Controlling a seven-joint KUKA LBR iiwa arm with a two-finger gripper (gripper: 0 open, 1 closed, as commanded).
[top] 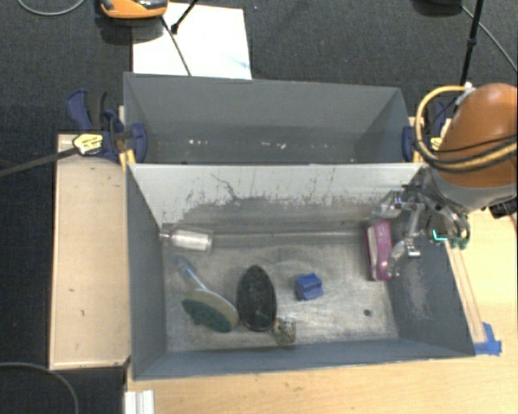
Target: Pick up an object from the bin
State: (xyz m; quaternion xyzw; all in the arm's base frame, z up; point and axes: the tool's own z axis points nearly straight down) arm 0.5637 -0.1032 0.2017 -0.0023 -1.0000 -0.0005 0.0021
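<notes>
This looks like a robotics lab or test room rather than a home or shop. A grey metal bin stands mid-frame on a light wooden surface, its inner walls scratched and scuffed from use. At the right edge a robot arm comes in, with an orange cover and looped cables fixed to its wrist. The black bar of a clamp sticks out over the carpet at the left, and a cable curls in the lower left corner. Along the top edge lie a white sheet and an orange device, and a thin dark rod slants down at the upper right.
</notes>
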